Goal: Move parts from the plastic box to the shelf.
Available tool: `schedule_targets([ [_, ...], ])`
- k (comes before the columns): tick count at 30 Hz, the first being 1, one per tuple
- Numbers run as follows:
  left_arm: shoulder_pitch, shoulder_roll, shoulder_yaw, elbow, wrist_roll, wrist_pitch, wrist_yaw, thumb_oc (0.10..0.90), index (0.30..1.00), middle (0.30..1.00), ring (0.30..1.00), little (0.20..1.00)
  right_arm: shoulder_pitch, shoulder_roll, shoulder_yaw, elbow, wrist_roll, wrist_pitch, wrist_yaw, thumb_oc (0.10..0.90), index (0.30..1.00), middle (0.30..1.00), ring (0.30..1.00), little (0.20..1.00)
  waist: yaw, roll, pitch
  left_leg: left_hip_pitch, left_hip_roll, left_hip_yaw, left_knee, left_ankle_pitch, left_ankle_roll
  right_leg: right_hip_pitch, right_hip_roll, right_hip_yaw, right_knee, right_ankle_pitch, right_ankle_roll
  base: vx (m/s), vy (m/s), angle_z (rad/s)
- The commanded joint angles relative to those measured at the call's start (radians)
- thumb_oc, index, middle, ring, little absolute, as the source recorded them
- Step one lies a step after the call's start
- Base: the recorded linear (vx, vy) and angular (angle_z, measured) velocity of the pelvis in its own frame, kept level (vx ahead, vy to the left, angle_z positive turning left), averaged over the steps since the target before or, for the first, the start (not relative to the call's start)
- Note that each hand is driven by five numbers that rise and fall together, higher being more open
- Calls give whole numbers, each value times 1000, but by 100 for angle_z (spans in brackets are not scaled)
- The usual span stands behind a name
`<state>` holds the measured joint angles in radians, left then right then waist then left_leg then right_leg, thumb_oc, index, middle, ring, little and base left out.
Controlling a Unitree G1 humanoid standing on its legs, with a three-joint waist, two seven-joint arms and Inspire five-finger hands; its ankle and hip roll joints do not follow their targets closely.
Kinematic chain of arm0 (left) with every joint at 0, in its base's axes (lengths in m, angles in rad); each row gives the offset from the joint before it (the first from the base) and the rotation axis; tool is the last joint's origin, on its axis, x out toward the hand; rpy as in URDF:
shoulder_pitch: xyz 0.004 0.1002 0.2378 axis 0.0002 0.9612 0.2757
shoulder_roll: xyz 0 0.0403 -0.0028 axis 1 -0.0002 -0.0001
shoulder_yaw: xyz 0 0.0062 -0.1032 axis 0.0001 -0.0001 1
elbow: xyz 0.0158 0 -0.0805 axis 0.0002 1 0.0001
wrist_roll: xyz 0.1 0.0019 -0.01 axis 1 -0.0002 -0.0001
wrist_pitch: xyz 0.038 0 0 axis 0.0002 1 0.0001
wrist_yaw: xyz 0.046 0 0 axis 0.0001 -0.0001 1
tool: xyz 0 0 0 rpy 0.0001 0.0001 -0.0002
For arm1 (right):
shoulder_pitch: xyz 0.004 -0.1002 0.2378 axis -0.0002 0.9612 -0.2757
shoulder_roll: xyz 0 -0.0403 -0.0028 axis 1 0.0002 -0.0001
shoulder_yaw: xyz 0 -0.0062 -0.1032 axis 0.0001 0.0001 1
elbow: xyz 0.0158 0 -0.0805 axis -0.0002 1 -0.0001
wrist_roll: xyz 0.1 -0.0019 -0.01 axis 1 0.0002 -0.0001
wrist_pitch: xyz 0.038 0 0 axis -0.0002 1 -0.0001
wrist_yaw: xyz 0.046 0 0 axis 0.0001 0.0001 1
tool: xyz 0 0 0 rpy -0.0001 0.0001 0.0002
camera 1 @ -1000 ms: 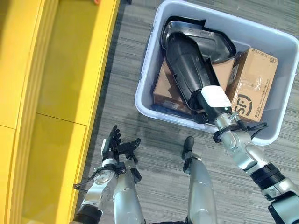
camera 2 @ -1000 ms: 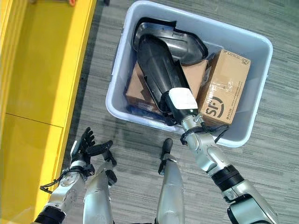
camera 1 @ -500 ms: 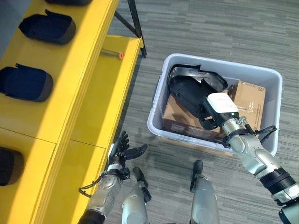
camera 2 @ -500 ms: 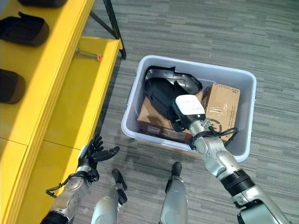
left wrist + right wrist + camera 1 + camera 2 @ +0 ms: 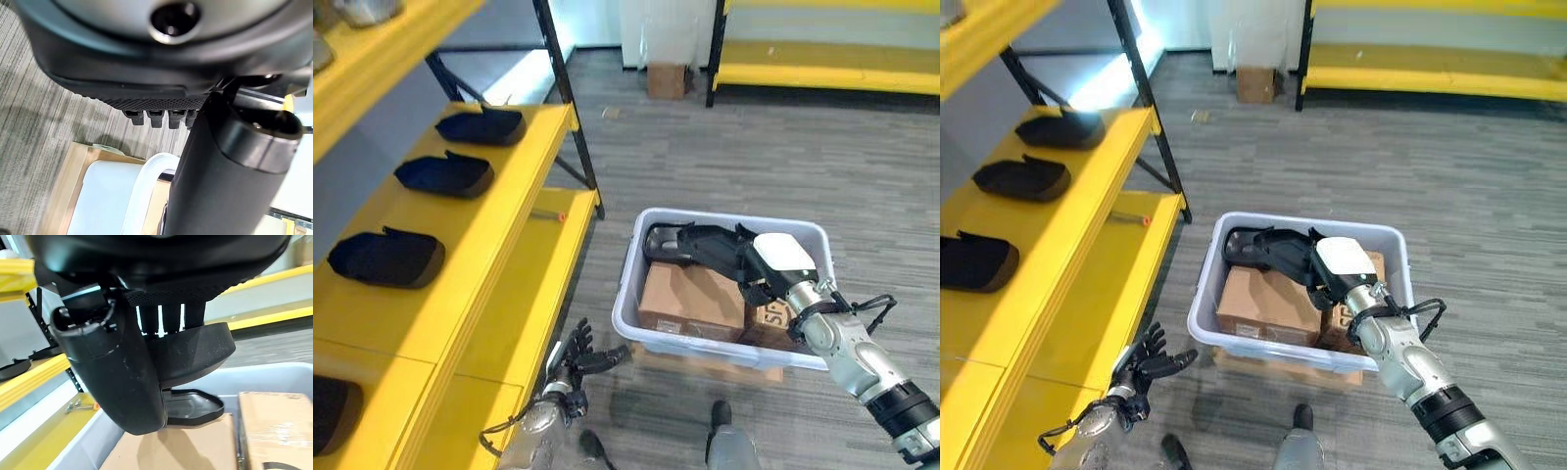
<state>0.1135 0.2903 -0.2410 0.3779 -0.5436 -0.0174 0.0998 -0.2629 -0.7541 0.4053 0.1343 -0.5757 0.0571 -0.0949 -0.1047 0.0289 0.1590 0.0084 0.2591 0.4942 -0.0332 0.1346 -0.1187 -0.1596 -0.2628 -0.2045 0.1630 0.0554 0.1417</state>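
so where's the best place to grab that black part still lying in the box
Probably its raised rim, from above. The black part lies flat on the cardboard boxes in the plastic box, open side up, so its edge stands clear for fingers to curl over. The right hand is already shut on another black part above it; the left hand hangs open.

black part (image 5: pixel 705 250) raised, right robot hand (image 5: pixel 781 269) lifting

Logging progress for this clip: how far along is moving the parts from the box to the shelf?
Done: black parts already sit on the yellow shelf. In hand: the right hand grips a black part above the plastic box; the left hand hangs open. Left: shelving that part; another black part and cardboard boxes lie in the box.
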Motion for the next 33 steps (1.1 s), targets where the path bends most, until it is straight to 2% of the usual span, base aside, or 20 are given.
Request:
schedule_targets([
  [1, -58, 24, -17, -51, 18, -52, -34, 900, 1000, 1000, 1000, 1000, -115, 11, -118, -39, 11, -58, -56, 400, 300, 300, 300, 300, 10, -37, -56, 68, 68, -14, 61, -58, -64, 27, -63, 58, -80, 58, 71, 9, -40, -11],
  [6, -42, 11, -18, -34, 27, -44, -44, 900, 1000, 1000, 1000, 1000, -92, 10, -132, -38, 7, -64, -55, 400, 300, 300, 300, 300, 2, -30, -106, 105, 62, 8, 6, -29, -69, 49, -46, 61, -125, 77, 76, -1, -43, -8],
  [7, -45, 11, -18, -25, 29, -42, -41, 900, 1000, 1000, 1000, 1000, -93, 7, -132, -42, 5, -64, -54, 400, 300, 300, 300, 300, 2, -26, -113, 118, 59, -3, 0, -42, -81, 58, -46, 64, -127, 62, 84, 49, -13, -4],
  [9, -43, 8, -13, -21, 26, -44, -38, 900, 1000, 1000, 1000, 1000, -106, -6, -129, -43, 1, -62, -58, 400, 300, 300, 300, 300, -4, -22, -112, 115, 65, 16, 3, -23, -74, 51, -39, 66, -130, 74, 74, -13, -20, -1],
  [10, -43, 8, -14, -20, 26, -44, -39, 900, 1000, 1000, 1000, 1000, -106, -6, -129, -42, 1, -62, -57, 400, 300, 300, 300, 300, -2, -20, -117, 125, 62, 2, -3, -38, -84, 59, -40, 69, -132, 60, 82, 0, 0, 0],
  [17, -39, 7, -22, -17, 52, -42, -48, 900, 1000, 1000, 1000, 1000, -126, -29, -141, -46, -18, -58, -67, 400, 300, 300, 300, 300, -9, 3, -124, 141, 73, 9, -5, -25, -90, 80, -31, 73, -133, 49, 76, -14, -38, -6],
  [18, -40, 9, -23, -21, 54, -44, -48, 900, 1000, 1000, 1000, 1000, -138, -44, -142, -51, -14, -58, -69, 400, 300, 300, 300, 300, -15, 8, -120, 129, 78, 21, 4, -7, -81, 70, -27, 71, -126, 58, 66, -94, -82, -1],
  [24, -35, -3, -34, -39, 10, -44, -51, 900, 1000, 1000, 1000, 1000, -181, -78, -147, -61, -18, -50, -77, 400, 300, 300, 300, 300, -30, 51, -112, 130, 98, 15, 33, 16, -90, 67, -11, 81, -75, 14, 51, -21, -51, -3],
  [30, -29, -9, -47, -65, 13, -39, -59, 900, 1000, 1000, 1000, 1000, -171, -90, -166, -85, -31, -45, -80, 400, 300, 300, 300, 300, -34, 84, -100, 132, 113, 8, 32, 46, -99, 70, 3, 70, -48, -11, 42, -7, -48, 0],
  [33, -26, -3, -49, -85, 16, -42, -65, 900, 1000, 1000, 1000, 1000, -187, -89, -162, -92, -34, -45, -87, 400, 300, 300, 300, 300, -35, 108, -99, 126, 120, 5, 22, 79, -107, 64, 15, 61, -40, -27, 34, -33, -53, 1],
])
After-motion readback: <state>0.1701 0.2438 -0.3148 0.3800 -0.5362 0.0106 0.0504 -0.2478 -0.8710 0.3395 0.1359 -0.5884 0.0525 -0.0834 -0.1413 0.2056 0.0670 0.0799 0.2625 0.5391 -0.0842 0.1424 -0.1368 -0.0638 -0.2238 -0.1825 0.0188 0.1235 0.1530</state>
